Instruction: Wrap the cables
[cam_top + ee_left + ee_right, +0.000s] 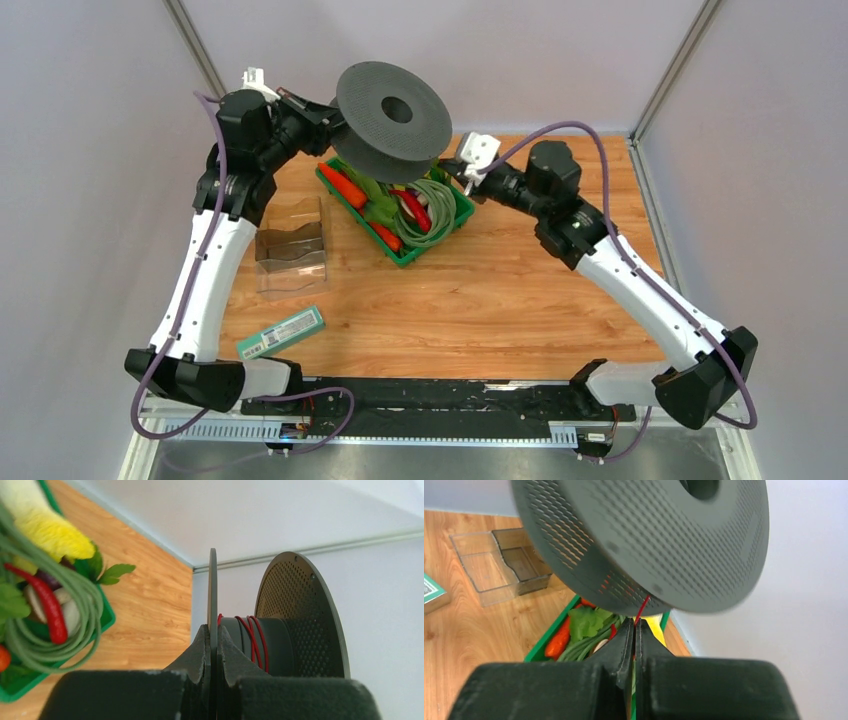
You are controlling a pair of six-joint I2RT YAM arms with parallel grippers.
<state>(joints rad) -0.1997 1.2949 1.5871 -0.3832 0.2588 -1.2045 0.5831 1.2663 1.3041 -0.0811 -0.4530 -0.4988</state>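
A dark grey perforated spool (392, 112) hangs in the air above the green tray. My left gripper (213, 630) is shut on the edge of one spool flange (212, 590). A thin red wire (255, 640) makes a few turns round the spool's hub. My right gripper (634, 624) is shut on the red wire (641, 609), which runs up from its fingertips to the spool (649, 535) just above. In the top view the right gripper (463, 172) sits just right of the spool and the left gripper (330, 118) just left of it.
A green tray (335, 183) of toy vegetables, with pale green looped strands (432, 215), stands under the spool. A clear plastic box (291, 247) lies at the left. A green packet (282, 332) lies near the front left. Grey walls close the back.
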